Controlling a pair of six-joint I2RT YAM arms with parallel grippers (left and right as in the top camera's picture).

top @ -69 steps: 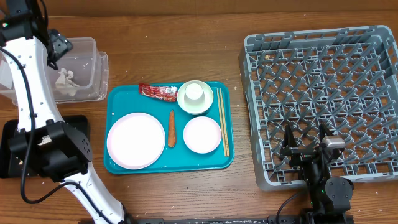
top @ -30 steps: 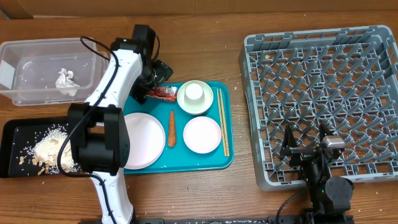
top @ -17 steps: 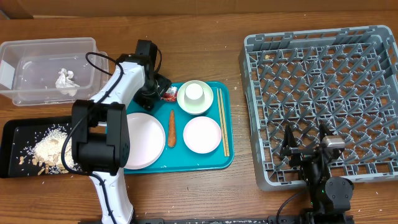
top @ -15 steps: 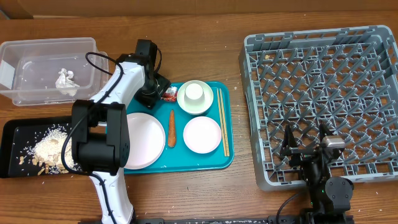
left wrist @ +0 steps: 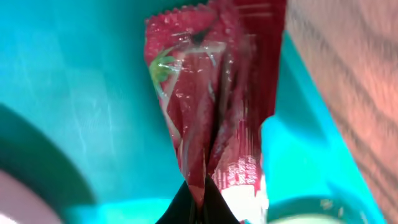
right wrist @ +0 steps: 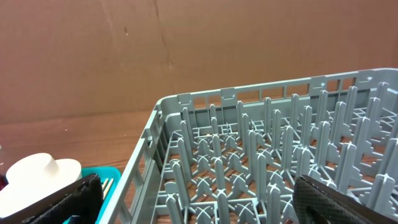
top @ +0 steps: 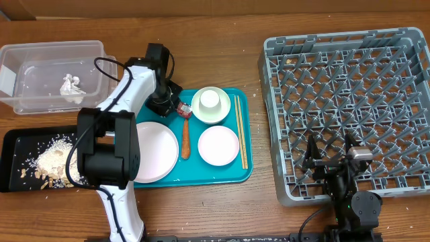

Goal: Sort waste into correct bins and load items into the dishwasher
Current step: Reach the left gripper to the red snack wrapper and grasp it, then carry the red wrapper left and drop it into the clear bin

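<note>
The left arm stretches from its base beside the black tray (top: pixel 12 142) up and to the right, then folds down over the back left corner of the teal serving tray (top: pixel 238 176). Its left gripper (top: pixel 173 106) points down there, jaws pinched tight on one end of the red snack wrapper (left wrist: pixel 208 106). In the wrist view the wrapper hangs bunched from the fingertips (left wrist: pixel 186 208), above the teal surface and beside the bowl (top: pixel 210 107). The carrot (top: pixel 185 138) lies just below the wrapper, between the large plate (top: pixel 151 152) and the smaller plate (top: pixel 218 145). The right arm sits folded at the near edge of the dish rack (top: pixel 349 101). Its right gripper (right wrist: pixel 199 200) has jaws spread wide with nothing in them.
</note>
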